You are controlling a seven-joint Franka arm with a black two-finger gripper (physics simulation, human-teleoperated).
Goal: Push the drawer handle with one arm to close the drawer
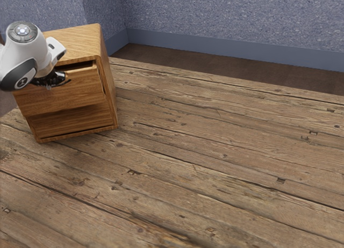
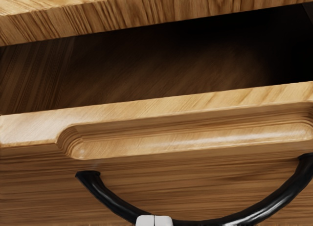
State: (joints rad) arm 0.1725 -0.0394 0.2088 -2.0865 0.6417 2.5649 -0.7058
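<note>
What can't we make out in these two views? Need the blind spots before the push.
- Drawer interior, toward the back: lost in dark shadow, wrist view.
- Handle: lowest part of the bow and one end clipped by the wrist view's edges; in the exterior view, too small and dark to separate from the gripper.
- Gripper-handle contact: they overlap in the wrist view, right at its lower edge; can't confirm touch.
- Arm base: beyond the exterior view's left edge.
</note>
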